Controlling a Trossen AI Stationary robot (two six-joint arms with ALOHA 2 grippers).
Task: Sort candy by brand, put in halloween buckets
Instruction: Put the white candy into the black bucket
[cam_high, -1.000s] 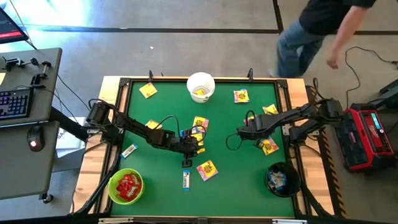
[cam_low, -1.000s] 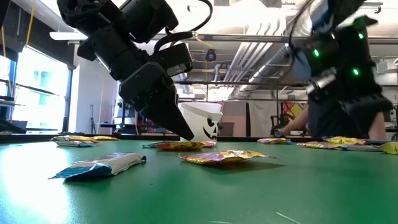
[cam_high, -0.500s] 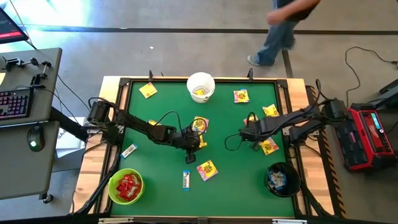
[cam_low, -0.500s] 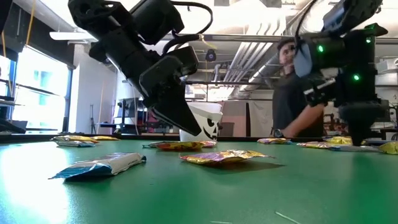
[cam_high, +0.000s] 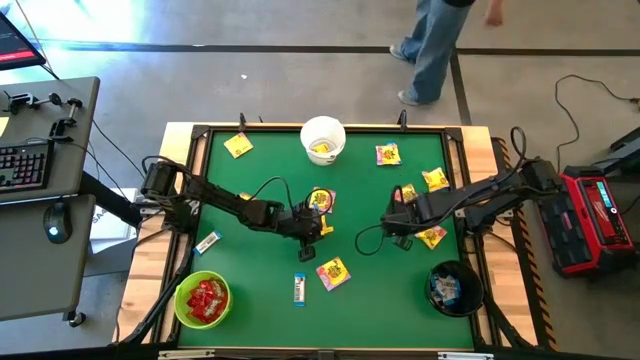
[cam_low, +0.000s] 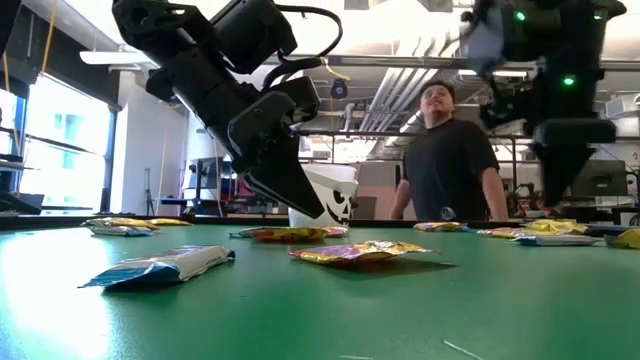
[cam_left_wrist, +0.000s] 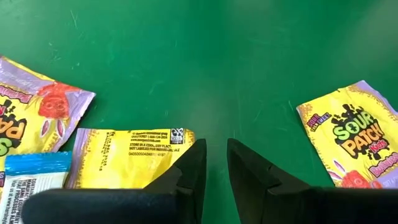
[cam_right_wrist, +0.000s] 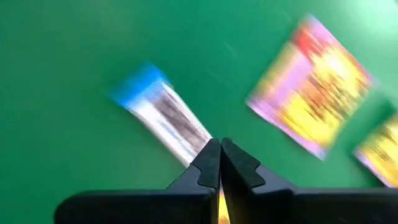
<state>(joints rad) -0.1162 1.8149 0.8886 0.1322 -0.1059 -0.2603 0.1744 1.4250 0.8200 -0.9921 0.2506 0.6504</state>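
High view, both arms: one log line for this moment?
left end effector open, at edge of yellow packet | right end effector shut, by white-and-blue bar

A robotics lab: concrete floor (cam_high: 300, 90), ceiling pipes (cam_low: 400, 75), a keyboard desk (cam_high: 40, 170) beside the table (cam_high: 260, 130).

Green table (cam_high: 260, 270), white bucket (cam_high: 323, 138), green bucket (cam_high: 203, 300), black bucket (cam_high: 454, 287), scattered candy (cam_high: 334, 272)

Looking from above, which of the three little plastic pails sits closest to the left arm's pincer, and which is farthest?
From the left pincer:
1. Round white plastic pail, at the table's far edge.
2. Lime green plastic pail, near left corner.
3. Black plastic pail, near right corner.
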